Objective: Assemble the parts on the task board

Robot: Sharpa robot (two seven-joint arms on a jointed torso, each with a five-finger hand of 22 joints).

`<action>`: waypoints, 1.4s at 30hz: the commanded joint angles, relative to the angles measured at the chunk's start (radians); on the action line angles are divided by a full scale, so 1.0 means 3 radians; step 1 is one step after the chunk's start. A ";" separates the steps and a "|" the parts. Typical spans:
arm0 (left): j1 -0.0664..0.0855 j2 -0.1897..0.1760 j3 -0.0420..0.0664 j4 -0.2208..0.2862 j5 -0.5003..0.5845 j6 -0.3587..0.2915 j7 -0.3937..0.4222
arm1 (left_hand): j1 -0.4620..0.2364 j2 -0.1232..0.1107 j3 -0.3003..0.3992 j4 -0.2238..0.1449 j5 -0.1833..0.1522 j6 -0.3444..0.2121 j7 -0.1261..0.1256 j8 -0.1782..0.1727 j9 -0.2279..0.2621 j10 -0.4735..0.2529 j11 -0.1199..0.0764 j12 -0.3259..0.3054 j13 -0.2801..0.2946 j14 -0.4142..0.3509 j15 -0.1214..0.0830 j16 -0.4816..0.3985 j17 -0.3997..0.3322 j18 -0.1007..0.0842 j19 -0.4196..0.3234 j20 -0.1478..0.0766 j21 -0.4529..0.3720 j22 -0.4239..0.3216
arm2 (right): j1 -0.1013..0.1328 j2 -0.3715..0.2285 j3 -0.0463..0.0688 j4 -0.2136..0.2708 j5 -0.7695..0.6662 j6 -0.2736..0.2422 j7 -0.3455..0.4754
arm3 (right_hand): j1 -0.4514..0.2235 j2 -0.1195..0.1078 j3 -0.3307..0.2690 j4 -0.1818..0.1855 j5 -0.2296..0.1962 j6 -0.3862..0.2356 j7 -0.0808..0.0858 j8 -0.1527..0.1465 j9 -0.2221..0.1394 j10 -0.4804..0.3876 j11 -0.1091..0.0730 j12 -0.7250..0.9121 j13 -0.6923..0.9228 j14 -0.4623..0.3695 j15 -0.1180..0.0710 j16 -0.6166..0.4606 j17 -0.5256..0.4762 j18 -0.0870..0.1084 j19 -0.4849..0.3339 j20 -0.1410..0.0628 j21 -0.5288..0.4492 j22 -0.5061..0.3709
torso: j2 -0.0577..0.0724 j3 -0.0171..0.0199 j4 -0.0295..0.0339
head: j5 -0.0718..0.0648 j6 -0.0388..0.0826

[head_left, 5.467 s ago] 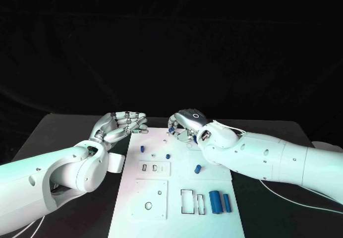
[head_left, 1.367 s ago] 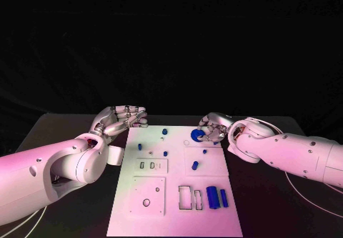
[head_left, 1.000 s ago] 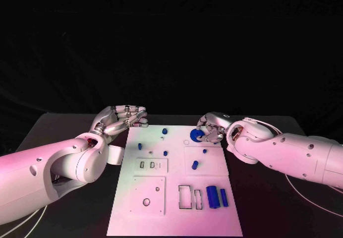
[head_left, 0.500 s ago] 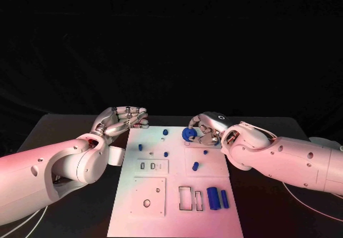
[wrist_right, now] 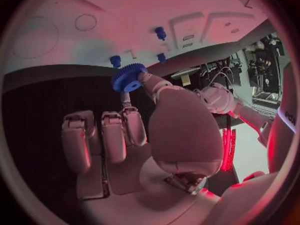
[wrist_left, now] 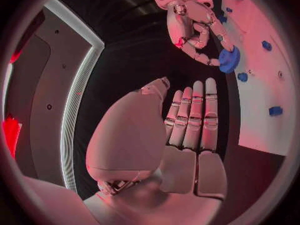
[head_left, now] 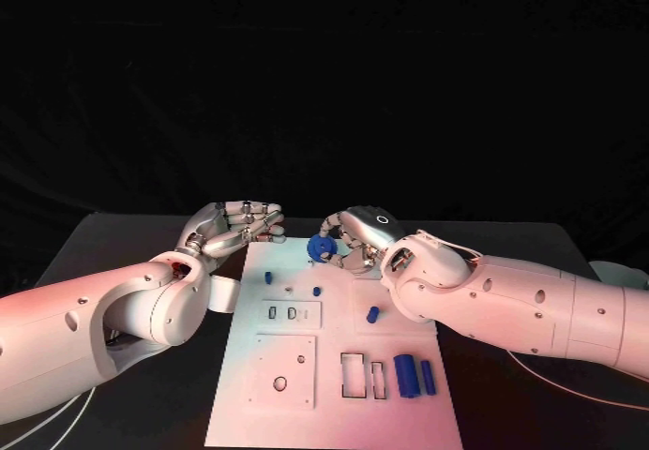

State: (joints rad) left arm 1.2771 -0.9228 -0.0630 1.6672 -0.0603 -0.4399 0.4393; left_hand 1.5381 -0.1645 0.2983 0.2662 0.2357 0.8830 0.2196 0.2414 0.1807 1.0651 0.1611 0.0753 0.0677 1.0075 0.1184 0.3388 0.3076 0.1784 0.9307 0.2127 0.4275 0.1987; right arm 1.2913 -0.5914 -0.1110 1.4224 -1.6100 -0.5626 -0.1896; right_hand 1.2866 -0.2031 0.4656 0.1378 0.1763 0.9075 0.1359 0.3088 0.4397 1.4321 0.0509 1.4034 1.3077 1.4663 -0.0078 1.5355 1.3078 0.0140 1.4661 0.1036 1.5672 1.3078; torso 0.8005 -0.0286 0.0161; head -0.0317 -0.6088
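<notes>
Matt white task board [head_left: 339,375], matt blue plastic gear [head_left: 322,247], glossy white arm shells [head_left: 514,300].

The right hand [wrist_right: 134,135] pinches a blue gear [wrist_right: 127,77] at its fingertips, above the white task board [wrist_right: 156,10] bearing small blue pegs [wrist_right: 160,33].

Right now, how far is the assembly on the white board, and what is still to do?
Partly done, it seems: several small blue pegs stand on the task board. In hand: the right hand pinches a blue gear over the board's far end, not yet seated. Left: two blue bars lie loose near the empty rectangular slots. The left hand holds nothing, fingers nearly straight.
</notes>
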 commanded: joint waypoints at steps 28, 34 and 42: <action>0.0008 0.0022 0.0004 0.0022 0.0007 0.0041 0.0023 | 0.0026 0.0002 0.0020 -0.0002 -0.0010 0.0000 0.0015 -0.0021 0.0001 0.0003 0.0022 -0.0016 -0.0004 -0.0016 -0.0005 -0.0013 0.0004 -0.0003 -0.0021 -0.0005 0.0014 0.0005 | -0.0096 0.0326 -0.0052 -0.0352 -0.0069 0.0236 0.0020 | -0.0028 0.0020 0.0026 0.0009 0.0012 0.0019 0.0002 0.0011 -0.0002 0.0028 0.0009 0.0021 0.0291 0.0278 -0.0026 0.0008 0.0526 -0.0047 0.0349 -0.0033 0.0012 0.0877 | 0.0015 -0.0008 0.0020 | 0.0020 -0.0036; 0.0008 0.0017 0.0004 0.0022 0.0007 0.0041 0.0023 | 0.0026 0.0002 0.0020 -0.0002 -0.0010 0.0000 0.0015 -0.0021 0.0001 0.0003 0.0022 -0.0016 -0.0004 -0.0016 -0.0005 -0.0013 0.0004 -0.0003 -0.0021 -0.0005 0.0014 0.0005 | -0.0101 0.0310 -0.0054 -0.0348 -0.0069 0.0263 0.0021 | -0.0028 0.0020 0.0026 0.0009 0.0012 0.0019 0.0002 0.0011 -0.0002 0.0028 0.0009 0.0021 0.0291 0.0278 -0.0026 0.0008 0.0526 -0.0047 0.0349 -0.0033 0.0012 0.0877 | 0.0017 -0.0009 0.0021 | 0.0021 -0.0037; 0.0009 0.0016 0.0004 0.0023 0.0007 0.0034 0.0024 | 0.0027 -0.0001 0.0026 -0.0005 -0.0011 -0.0001 0.0015 -0.0023 0.0001 0.0003 0.0023 -0.0019 -0.0004 -0.0017 -0.0004 -0.0014 0.0008 -0.0004 -0.0026 -0.0005 0.0019 0.0009 | -0.0108 0.0313 -0.0055 -0.0358 -0.0074 0.0295 0.0015 | -0.0057 0.0004 0.0025 0.0020 0.0002 0.0021 0.0003 0.0004 -0.0001 0.0028 0.0011 0.0021 0.0292 0.0278 -0.0025 0.0007 0.0524 -0.0047 0.0349 -0.0033 0.0012 0.0877 | 0.0019 -0.0008 0.0022 | 0.0019 -0.0019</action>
State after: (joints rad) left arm 1.2777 -0.9191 -0.0629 1.6709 -0.0603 -0.4402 0.4393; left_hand 1.5381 -0.1645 0.3010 0.2633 0.2357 0.8830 0.2195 0.2377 0.1807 1.0651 0.1610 0.0753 0.0677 1.0075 0.1184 0.3388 0.3091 0.1783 0.9308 0.2127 0.4271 0.2005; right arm 1.2608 -0.4978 -0.1265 1.3149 -1.6257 -0.5101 -0.1843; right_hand 1.2772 -0.2044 0.4682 0.1410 0.1720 0.9062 0.1344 0.3046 0.4381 1.4348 0.0537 1.4097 1.3074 1.4664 -0.0075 1.5355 1.3075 0.0141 1.4661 0.1038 1.5664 1.3073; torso 0.8053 -0.0312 0.0223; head -0.0255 -0.6157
